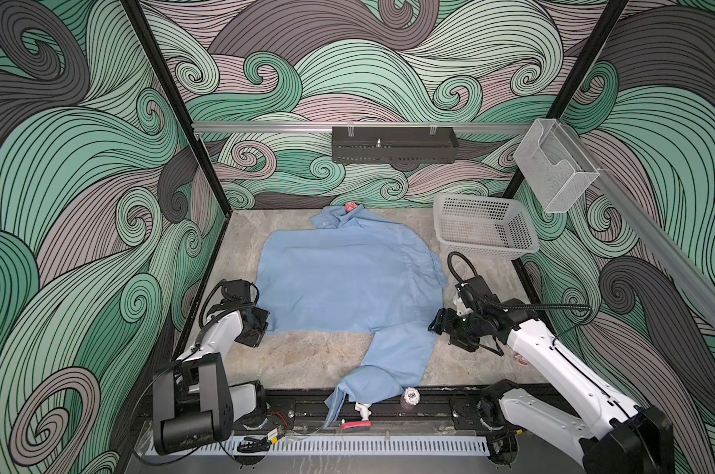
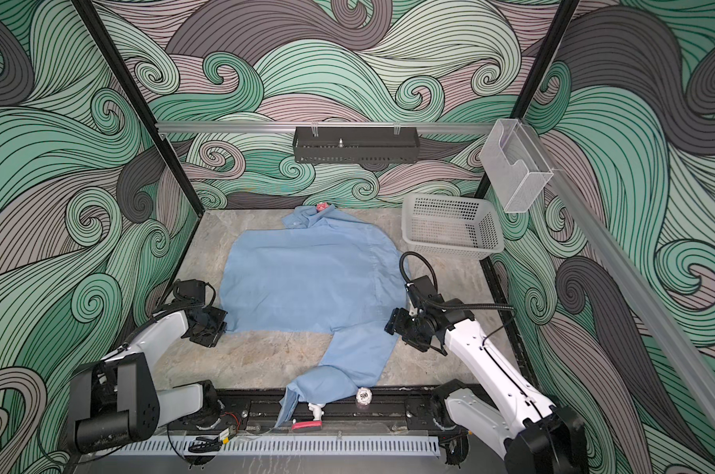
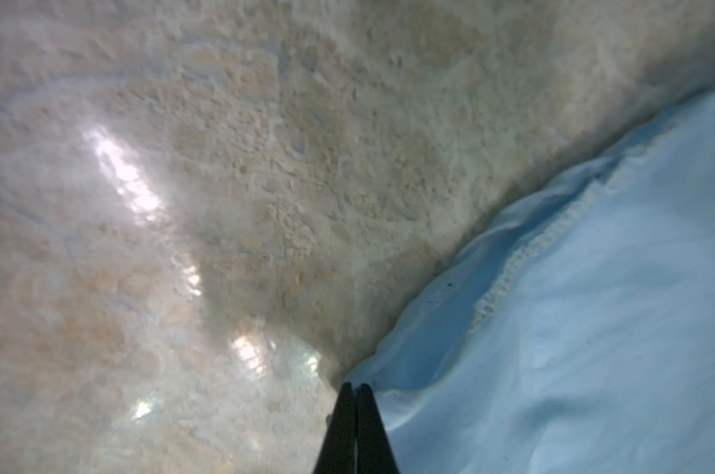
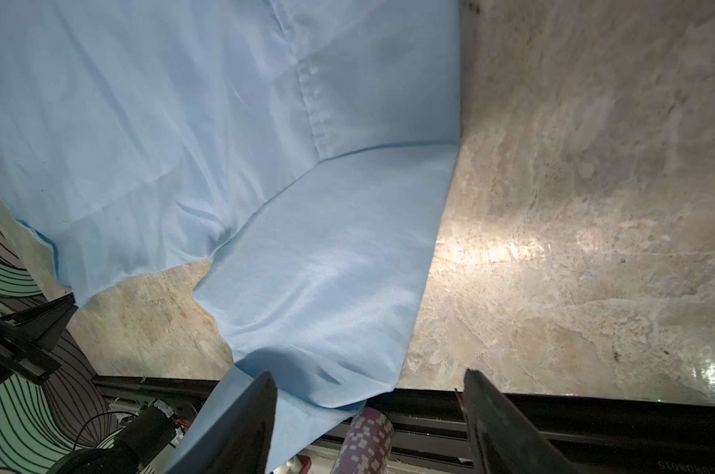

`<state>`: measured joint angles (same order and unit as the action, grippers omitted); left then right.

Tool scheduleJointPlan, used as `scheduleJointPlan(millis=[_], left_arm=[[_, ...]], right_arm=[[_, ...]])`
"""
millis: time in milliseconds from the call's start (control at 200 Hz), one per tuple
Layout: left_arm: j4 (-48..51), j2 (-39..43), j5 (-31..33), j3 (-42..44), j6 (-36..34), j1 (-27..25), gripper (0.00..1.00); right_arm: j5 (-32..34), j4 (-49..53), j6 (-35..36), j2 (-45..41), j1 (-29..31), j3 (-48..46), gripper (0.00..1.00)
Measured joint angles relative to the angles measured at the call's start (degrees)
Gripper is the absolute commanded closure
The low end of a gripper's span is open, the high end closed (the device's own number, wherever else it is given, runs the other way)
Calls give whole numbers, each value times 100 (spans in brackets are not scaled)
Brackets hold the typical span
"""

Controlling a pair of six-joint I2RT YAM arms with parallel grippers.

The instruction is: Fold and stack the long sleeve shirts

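Observation:
One light blue long sleeve shirt lies spread flat on the marbled table, collar toward the right. One sleeve runs to the front edge and droops over the black rail. At the shirt's near left hem corner my left gripper has its jaws pressed together on the edge of the cloth. My right gripper is open, low beside the shirt's right side where the sleeve joins the body. Nothing sits between its fingers.
A white perforated basket stands at the back right. A stack of poker chips, a small white piece and a red piece sit on the front rail. A small red object lies by the far sleeve.

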<state>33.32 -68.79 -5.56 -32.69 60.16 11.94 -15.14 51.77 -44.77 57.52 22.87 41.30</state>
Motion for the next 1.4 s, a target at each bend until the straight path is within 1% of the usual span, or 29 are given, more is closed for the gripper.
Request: scheduleJointPlan(millis=[110, 200, 340, 465, 550, 650, 815, 881, 941, 1021, 1136, 1191, 1271, 1396], left_arm=[[74, 247, -142, -81, -151, 0, 100], [101, 289, -264, -140, -254, 0, 100], [146, 238, -428, -138, -365, 2, 100], [140, 162, -546, -140, -426, 4, 100], [138, 136, -605, -140, -444, 4, 100], [136, 136, -667, -140, -468, 7, 100], [140, 140, -706, -138, -525, 76, 100], [142, 142, -715, -138, -544, 101, 100], [144, 151, -717, -140, -557, 120, 100], [149, 155, -723, -140, -575, 149, 100], [210, 177, -730, -181, -603, 170, 100], [247, 221, -745, -234, -643, 195, 100], [326, 289, -750, -339, -702, 227, 100], [452, 380, -745, -575, -820, 229, 100]], right_arm=[[-146, 35, -273, -26, 125, -420, 33], [-225, 20, -581, -42, 356, -717, 35], [-313, -262, -1152, -17, 960, -984, 39], [-337, -721, -1694, 170, 1569, -1119, 41], [-337, -1029, -2002, 337, 1873, -1211, 42], [-337, -1349, -2260, 592, 2065, -1298, 45], [-400, -1803, -2583, 863, 2149, -1401, 51], [-444, -1976, -2671, 944, 2159, -1399, 55], [-490, -2153, -2741, 1054, 2164, -1388, 62], [-546, -2382, -2782, 1207, 2164, -1375, 76], [-518, -2559, -2787, 1318, 2164, -1375, 100], [-417, -2430, -2730, 1285, 2173, -1335, 100], [-232, -1989, -2533, 1093, 2192, -1115, 100], [101, -1303, -2232, 372, 2190, -426, 100]])
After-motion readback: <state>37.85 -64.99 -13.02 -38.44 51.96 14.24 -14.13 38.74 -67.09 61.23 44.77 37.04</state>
